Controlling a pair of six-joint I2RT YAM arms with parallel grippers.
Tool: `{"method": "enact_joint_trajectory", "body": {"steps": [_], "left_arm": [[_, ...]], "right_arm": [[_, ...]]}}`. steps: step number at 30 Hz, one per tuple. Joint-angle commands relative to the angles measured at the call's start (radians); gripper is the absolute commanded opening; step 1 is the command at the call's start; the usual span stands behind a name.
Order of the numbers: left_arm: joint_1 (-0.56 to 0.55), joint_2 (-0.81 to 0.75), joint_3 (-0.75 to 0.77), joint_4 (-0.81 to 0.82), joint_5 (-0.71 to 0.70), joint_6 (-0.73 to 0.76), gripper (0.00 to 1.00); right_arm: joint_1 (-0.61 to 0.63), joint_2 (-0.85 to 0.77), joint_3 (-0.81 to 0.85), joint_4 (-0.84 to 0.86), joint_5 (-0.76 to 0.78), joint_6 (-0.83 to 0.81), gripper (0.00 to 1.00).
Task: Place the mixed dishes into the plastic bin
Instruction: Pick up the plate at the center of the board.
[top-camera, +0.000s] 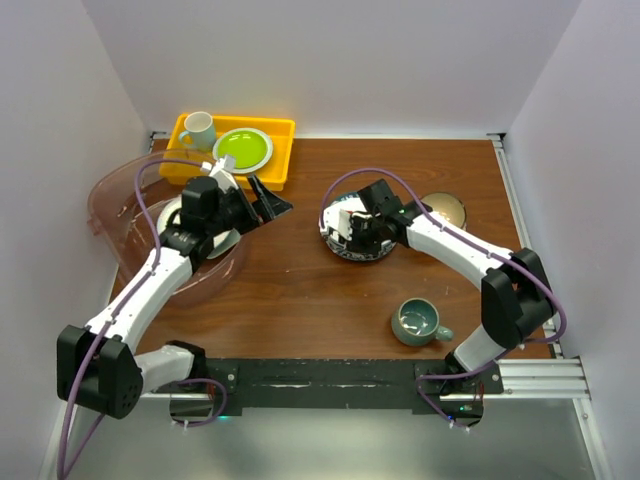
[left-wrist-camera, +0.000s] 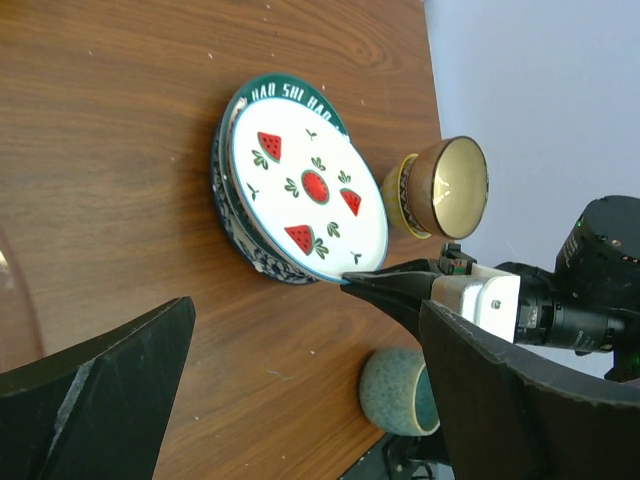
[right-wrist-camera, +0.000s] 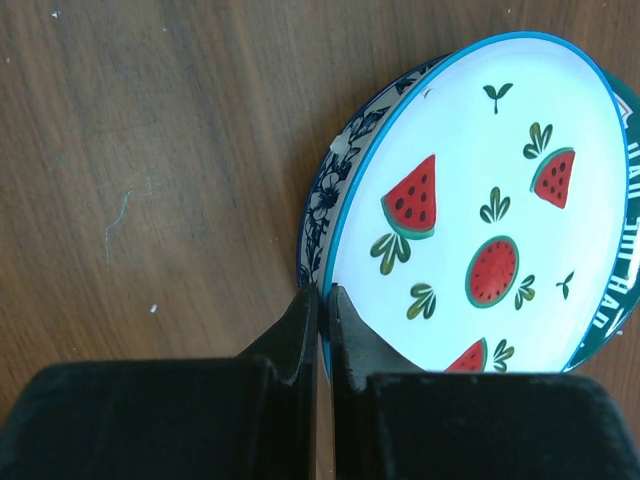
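Note:
A white, blue-rimmed plate with watermelon slices tops a plate stack at mid table. My right gripper is shut on its near rim. Under it lie a blue floral plate and a dark green lettered plate. My left gripper hangs open and holds nothing, just right of the pinkish plastic bin. A pale dish lies in the bin, mostly hidden by the arm. The cream-tan bowl and teal mug stand on the table.
A yellow tray at the back left holds a white mug and a lime-green plate. White walls close in the table on three sides. The bin's rim shows at the left edge of the left wrist view.

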Motion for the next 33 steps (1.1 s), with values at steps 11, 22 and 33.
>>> {"method": "enact_joint_trajectory", "body": {"steps": [11,22,33], "left_arm": [[-0.135,0.098,-0.015,0.095,-0.094,-0.209,1.0],[-0.231,0.245,0.05,0.075,-0.168,-0.44,1.0],[-0.28,0.327,0.108,0.067,-0.197,-0.568,1.0]], "right_arm": [[-0.051,-0.07,0.097,-0.006,-0.075,0.016,0.0],[-0.058,-0.079,0.105,0.003,-0.112,0.039,0.0],[-0.061,-0.086,0.088,0.016,-0.124,0.054,0.0]]}}
